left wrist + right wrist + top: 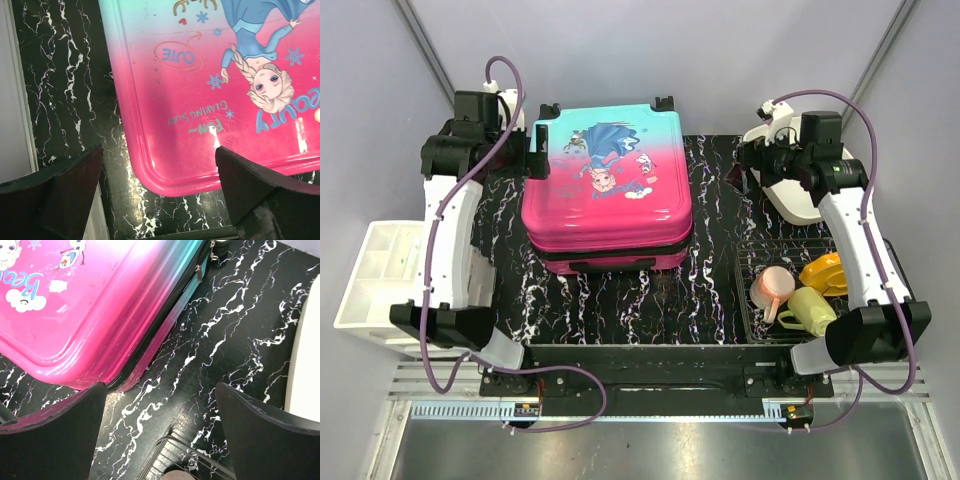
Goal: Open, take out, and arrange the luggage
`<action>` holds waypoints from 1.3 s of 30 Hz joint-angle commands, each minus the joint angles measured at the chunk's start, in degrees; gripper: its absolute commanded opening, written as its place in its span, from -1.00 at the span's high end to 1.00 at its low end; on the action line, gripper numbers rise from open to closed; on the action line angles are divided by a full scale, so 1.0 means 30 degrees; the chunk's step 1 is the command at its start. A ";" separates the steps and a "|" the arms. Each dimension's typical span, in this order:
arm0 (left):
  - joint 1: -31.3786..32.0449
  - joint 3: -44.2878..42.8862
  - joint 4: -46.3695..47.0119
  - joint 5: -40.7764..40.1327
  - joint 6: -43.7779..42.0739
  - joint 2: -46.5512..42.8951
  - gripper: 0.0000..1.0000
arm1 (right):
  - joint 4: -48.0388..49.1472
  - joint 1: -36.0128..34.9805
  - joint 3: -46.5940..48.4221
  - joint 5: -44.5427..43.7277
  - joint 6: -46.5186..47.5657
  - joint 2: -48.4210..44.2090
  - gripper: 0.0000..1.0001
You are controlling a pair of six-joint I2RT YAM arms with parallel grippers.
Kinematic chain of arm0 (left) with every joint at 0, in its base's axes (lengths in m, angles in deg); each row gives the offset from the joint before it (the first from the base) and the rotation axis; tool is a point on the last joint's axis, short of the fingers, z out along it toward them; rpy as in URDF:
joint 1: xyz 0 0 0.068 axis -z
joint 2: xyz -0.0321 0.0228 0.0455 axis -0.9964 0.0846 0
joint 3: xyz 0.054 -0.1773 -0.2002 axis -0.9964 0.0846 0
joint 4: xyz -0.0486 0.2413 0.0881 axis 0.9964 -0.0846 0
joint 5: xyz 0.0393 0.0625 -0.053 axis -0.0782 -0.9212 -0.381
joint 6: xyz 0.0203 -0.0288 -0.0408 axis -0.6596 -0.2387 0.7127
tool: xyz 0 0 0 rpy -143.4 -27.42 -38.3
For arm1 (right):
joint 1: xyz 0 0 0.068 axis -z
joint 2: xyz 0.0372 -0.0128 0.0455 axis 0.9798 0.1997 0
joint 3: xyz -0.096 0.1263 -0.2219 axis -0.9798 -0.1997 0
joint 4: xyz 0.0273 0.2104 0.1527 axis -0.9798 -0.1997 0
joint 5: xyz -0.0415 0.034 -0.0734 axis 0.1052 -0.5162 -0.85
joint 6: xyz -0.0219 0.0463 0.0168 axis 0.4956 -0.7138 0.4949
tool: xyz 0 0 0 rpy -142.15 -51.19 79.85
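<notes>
Grey panelled walls closed in a table (710, 290) topped with black, white-veined marble. Across its middle lay the luggage (605, 190), flat with the printed pink-to-teal face up, wheels at the far end and a black handle on the near side toward the arm bases. Its two shell halves were together along the dark side seam, so opening had not yet begun.

The arms flanked it, likely posed to work that seam from both sides. The left gripper (538, 150) hung over the case's left edge, jaws spread wide and holding nothing, its wrist view looking down on a rounded pink corner. The right gripper (752, 165) hovered just beside the right edge over bare marble, likewise wide apart and empty.

A white compartment tray (380, 270) sat off the table's left side, and a white tub (790, 205) lay behind the right gripper. At near right a wire basket (770, 252) kept a pink cup (772, 288) and a yellow cup (810, 310) clear of the case. Small metal pulls (199, 267), probably the zipper's, showed on the seam toward the far end.
</notes>
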 commanded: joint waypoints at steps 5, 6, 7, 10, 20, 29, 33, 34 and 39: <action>-0.4267 -0.5136 -0.0314 0.5422 0.0284 0.3977 -0.98 | -0.1713 -0.0028 0.2211 0.1681 0.0844 0.2563 -1.00; -0.4619 -0.5400 -0.0197 0.6908 0.0196 0.4387 -0.98 | -0.1772 -0.0057 0.2212 0.1682 0.0902 0.2971 -0.99; -0.5202 -0.5577 0.0210 0.7474 0.0166 0.5116 -0.98 | -0.1744 -0.0115 0.2154 0.1653 0.0990 0.3092 -1.00; -0.5850 -0.5492 0.1175 0.9233 0.0020 0.6290 -0.98 | -0.1831 -0.0174 0.1890 0.1448 0.1633 0.3736 -1.00; -0.5853 -0.3792 0.5544 1.0406 0.1131 0.8783 -0.98 | -0.2212 -0.0408 0.0397 0.1739 0.5615 0.4353 -0.99; -0.5298 -0.3411 0.8035 1.6265 0.2918 1.1274 -0.98 | -0.0690 -0.0526 -0.3554 0.3378 0.8459 0.2072 -0.99; -0.3778 -0.3120 0.8939 1.6970 0.2948 1.1714 -0.98 | -0.0571 -0.0526 -0.4700 0.3557 0.9719 0.1336 -0.99; -0.3512 -0.3060 0.9176 1.7175 0.3094 1.1860 -0.98 | -0.0659 -0.0526 -0.4876 0.3528 1.0185 0.1277 -0.99; -0.1551 -0.3584 0.9560 1.8317 0.2803 1.2592 -0.98 | -0.0894 -0.0555 -0.5814 0.3704 1.1741 0.0925 -0.99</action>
